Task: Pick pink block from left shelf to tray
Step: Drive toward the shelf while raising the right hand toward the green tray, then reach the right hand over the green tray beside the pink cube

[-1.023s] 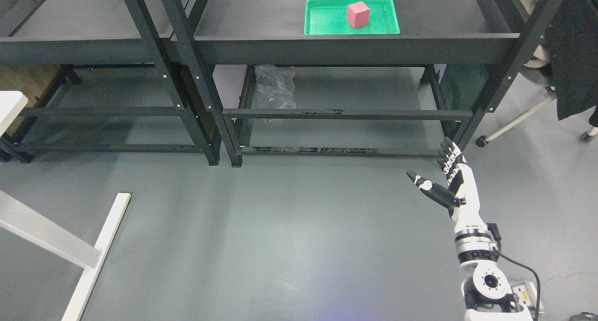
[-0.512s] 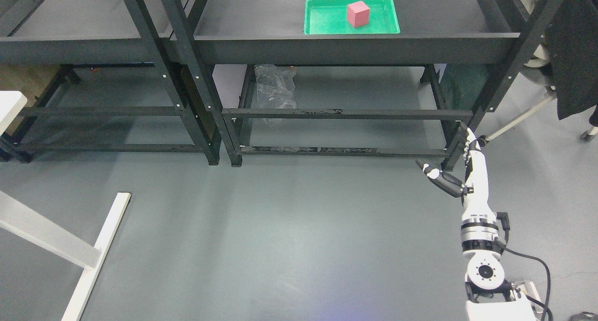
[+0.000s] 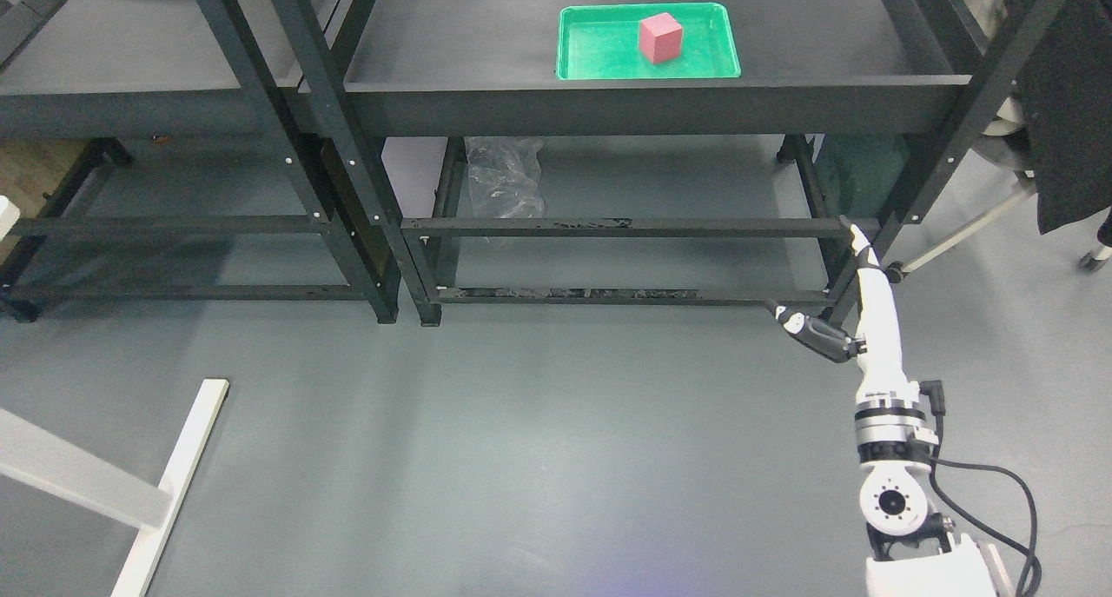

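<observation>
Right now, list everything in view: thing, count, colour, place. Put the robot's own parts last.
pink block: one, pink-red, inside the tray, right of its middle.
tray: one, green, on the top deck of the right shelf.
right shelf: one, black metal frame, upper centre to right.
left shelf: one, black metal frame, upper left; nothing shows on its top deck.
plastic bag: one, clear, crumpled, under the right shelf.
white table leg: one, white, lower left on the grey floor.
dark cloth: one, black, hanging at the right edge.
right hand: one, white and black, lower right by the shelf's front right post, fingers spread, holding nothing.
left hand: out of view.
</observation>
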You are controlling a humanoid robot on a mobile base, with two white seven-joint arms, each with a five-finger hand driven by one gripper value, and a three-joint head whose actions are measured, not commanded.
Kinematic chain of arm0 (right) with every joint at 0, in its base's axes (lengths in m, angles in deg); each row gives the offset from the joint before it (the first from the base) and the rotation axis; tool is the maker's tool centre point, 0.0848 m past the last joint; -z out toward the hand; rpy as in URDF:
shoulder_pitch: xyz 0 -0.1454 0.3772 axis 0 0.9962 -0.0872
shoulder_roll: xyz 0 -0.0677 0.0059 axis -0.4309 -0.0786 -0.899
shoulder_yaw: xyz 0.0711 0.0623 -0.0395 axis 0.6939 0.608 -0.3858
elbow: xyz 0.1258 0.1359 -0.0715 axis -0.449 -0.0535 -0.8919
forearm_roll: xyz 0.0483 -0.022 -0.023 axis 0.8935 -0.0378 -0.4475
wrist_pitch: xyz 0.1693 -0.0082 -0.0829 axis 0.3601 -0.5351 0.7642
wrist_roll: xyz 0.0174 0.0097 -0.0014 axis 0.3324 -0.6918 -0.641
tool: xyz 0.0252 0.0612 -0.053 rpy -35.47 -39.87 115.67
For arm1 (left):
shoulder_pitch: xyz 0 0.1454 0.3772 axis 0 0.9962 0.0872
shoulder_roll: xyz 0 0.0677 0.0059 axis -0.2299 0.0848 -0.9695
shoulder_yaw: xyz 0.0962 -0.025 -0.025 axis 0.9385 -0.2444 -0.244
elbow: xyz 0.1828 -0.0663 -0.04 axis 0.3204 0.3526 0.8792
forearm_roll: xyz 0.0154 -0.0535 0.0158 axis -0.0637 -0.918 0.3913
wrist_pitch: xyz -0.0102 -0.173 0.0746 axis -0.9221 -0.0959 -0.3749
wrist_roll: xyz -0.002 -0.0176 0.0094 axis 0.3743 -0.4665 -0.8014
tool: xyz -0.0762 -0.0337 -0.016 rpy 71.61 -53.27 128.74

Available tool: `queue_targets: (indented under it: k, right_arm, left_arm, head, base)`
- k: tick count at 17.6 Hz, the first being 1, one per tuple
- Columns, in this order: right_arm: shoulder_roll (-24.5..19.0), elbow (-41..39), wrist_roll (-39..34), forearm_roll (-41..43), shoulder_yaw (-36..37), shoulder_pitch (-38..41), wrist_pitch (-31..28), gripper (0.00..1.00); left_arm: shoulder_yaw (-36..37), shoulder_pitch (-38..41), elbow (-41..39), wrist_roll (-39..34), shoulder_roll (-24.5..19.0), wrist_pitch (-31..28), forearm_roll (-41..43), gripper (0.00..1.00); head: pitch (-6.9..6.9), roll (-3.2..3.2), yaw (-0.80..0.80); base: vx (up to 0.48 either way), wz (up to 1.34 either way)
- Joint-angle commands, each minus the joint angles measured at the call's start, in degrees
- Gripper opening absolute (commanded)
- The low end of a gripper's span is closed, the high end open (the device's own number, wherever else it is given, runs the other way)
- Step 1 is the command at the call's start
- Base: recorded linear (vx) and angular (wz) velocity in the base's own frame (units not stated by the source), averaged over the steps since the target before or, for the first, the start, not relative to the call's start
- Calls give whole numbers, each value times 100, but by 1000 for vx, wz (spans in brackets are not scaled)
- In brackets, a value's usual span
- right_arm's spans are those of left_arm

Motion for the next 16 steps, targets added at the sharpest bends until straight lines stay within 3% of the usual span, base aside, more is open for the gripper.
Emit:
queue_targets:
  k: [1, 5, 8, 16]
  right_arm:
    - [177, -149, 64, -3757, -233, -165, -166, 99]
    - [159, -202, 308, -3978, -259, -200, -245, 99]
    - [282, -193, 697, -4441, -847, -200, -588, 100]
    - [124, -211, 987, -4470, -998, -165, -352, 100]
  left_arm:
    - [0, -167, -100, -4, -100, 2, 0, 100]
    - [0, -167, -100, -4, -100, 2, 0, 100]
    - [0, -167, -100, -4, -100, 2, 0, 100]
    - [0, -167, -100, -4, -100, 2, 0, 100]
  head:
    - [0, 0, 0]
    - [0, 0, 0]
    - [0, 0, 0]
    - [0, 0, 0]
  base:
    - [186, -60]
    - [202, -88]
    - [224, -149]
    - [209, 117]
